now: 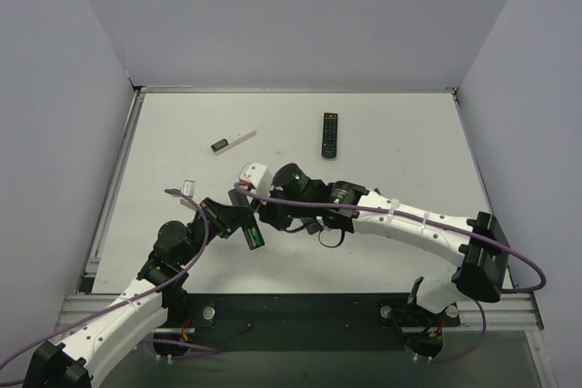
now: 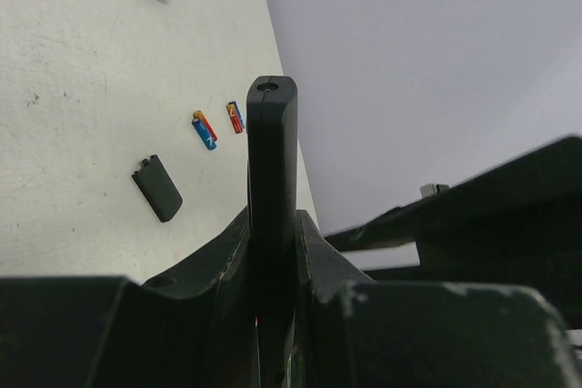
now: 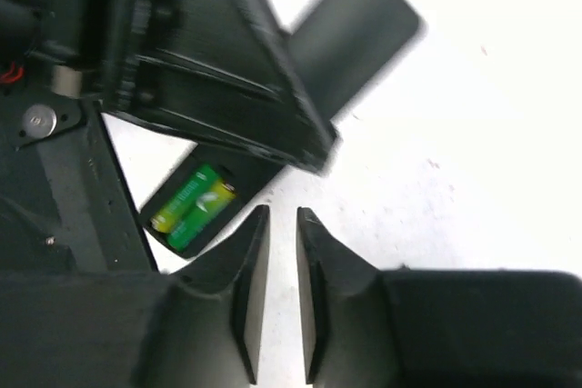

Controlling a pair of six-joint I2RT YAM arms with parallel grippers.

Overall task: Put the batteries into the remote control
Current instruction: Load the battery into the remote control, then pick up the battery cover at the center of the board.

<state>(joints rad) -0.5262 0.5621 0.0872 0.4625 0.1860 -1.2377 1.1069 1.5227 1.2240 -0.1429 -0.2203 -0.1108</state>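
The left tool (image 2: 273, 229) is clamping the slim matte-black remote control (image 2: 271, 147), whose open bay is showing two glossy green cylindrical batteries (image 3: 193, 206) just beyond the right tool (image 3: 282, 224), which is gaping only a narrow slit, gripping nothing.

White worktop (image 1: 164, 134). Flat on it: a long black buttoned remote (image 1: 329, 134) toward the far side. A thin white stick (image 1: 233, 143) with a dark end lies left of it, well apart and angled. Small pale item (image 1: 189, 186) near the left edge, too small to identify. The left wrist view shows a black back cover (image 2: 157, 188) lying flat and four blue-red-orange batteries (image 2: 205, 129) near it, in two pairs.
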